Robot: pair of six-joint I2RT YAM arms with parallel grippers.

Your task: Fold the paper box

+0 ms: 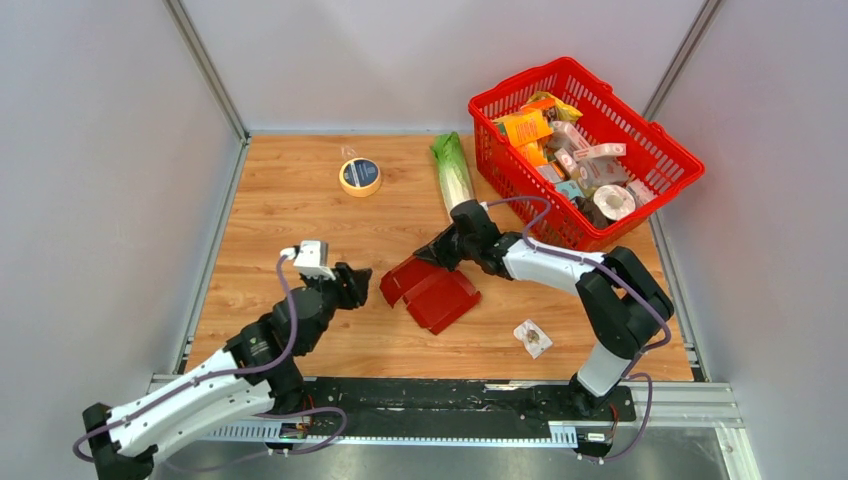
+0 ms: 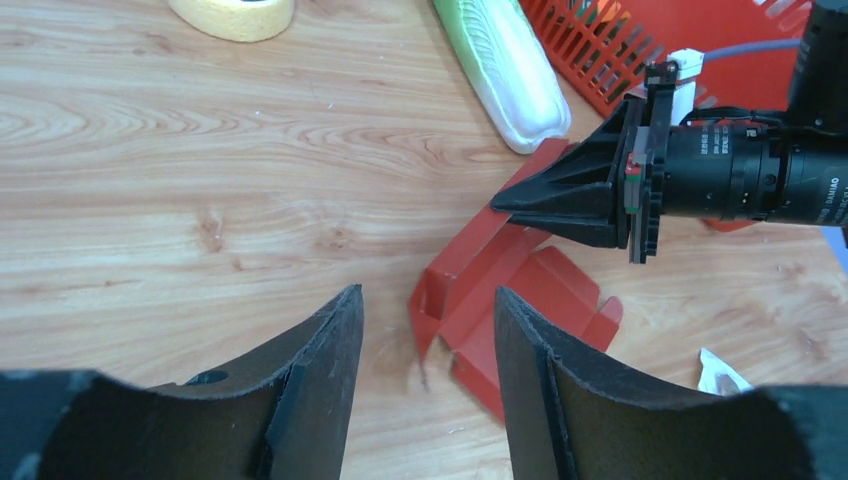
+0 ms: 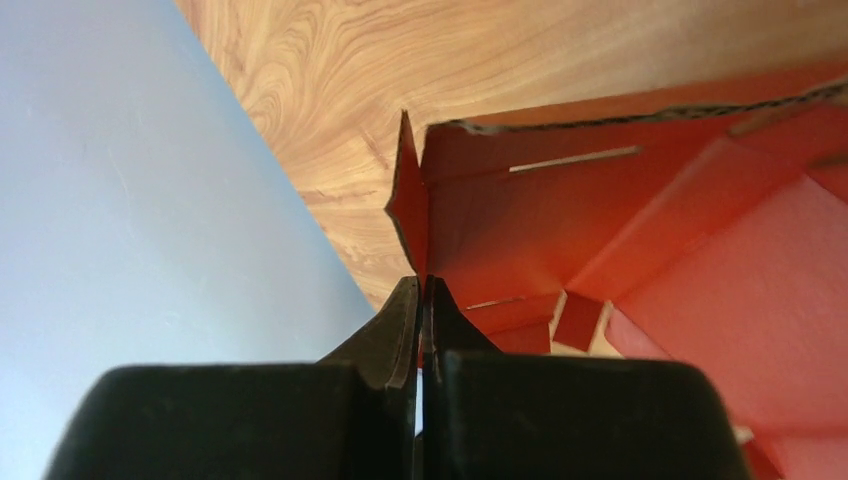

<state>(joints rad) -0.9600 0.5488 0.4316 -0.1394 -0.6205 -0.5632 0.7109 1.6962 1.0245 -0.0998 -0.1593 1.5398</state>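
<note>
The paper box point(image 1: 437, 292) is a dark-red cardboard sheet, partly folded, lying on the wooden table with some flaps raised. My right gripper point(image 1: 432, 256) is shut on a raised flap at the box's far edge. In the right wrist view the gripper point(image 3: 422, 287) pinches the thin flap, with the box interior point(image 3: 620, 230) beyond it. My left gripper point(image 1: 362, 285) is open and empty just left of the box. In the left wrist view the left gripper point(image 2: 426, 295) frames the box's near-left corner point(image 2: 510, 290), apart from it, and the right gripper point(image 2: 510, 205) shows on the box.
A red mesh basket point(image 1: 652, 125) full of packaged goods stands at the back right. A green-white cabbage point(image 1: 452, 172) lies beside it. A yellow tape roll point(image 1: 360, 176) sits at the back. A small packet point(image 1: 532, 337) lies front right. Grey walls enclose the table.
</note>
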